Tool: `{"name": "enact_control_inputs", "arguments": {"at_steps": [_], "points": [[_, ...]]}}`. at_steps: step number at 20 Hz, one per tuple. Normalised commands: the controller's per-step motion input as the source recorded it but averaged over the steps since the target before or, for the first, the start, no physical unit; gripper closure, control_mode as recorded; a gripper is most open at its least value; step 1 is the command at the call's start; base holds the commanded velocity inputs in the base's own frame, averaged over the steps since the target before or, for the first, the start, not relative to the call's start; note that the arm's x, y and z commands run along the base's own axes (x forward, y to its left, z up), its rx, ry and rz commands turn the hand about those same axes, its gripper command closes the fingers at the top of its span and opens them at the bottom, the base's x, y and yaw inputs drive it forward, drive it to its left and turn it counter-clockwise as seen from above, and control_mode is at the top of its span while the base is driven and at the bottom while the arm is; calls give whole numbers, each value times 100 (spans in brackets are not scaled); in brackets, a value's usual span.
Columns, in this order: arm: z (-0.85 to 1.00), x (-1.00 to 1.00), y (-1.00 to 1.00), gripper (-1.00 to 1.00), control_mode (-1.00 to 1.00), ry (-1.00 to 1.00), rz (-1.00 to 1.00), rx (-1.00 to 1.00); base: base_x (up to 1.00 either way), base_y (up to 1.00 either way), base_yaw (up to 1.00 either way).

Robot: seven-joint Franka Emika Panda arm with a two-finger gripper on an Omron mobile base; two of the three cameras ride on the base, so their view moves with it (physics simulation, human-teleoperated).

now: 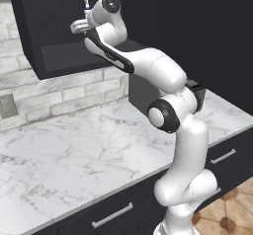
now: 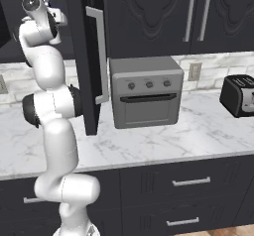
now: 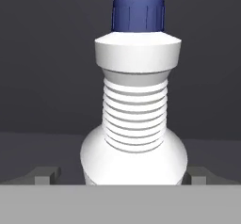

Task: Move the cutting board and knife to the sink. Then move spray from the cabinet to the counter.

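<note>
Reaching high into the cabinet point(image 1: 64, 56) at the upper left of the left base view, hand buried in the open shelf box. Gripper point(image 3: 122, 177) spread wide, jaws standing one on each side of the spray point(image 3: 135, 119) at the bottom of the hand view, apparently not yet pressing its body. Spray standing upright inside the cabinet, dead centre in the hand view: white ribbed neck, broad collar, blue band near the top edge.

Probably light, hollow plastic, stiff enough at the shoulder but smooth and rounded, so likely to slip or twist under a loose pinch. Best taken low on the wide body, below the ribbed neck; the trigger head looks a poor hold.

Trigger nozzle cut off by the top edge. Base of the bottle hidden behind the lower edge. From the base views, bottle mostly masked by the wrist. Counter point(image 1: 74, 155) waiting below, bare marble at centre left.
</note>
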Motion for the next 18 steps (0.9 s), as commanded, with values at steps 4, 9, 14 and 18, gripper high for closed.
{"name": "enact_control_inputs", "arguments": {"at_steps": [4, 9, 14, 18], "points": [[0, 13, 5, 100, -100, 0, 0, -2, 0, 0, 0], [0, 0, 0, 100, -100, 0, 0, 0, 0, 0, 0], [0, 0, 0, 100, -100, 0, 0, 0, 0, 0, 0], [0, -5, 0, 100, -100, 0, 0, 0, 0, 0, 0]]}}
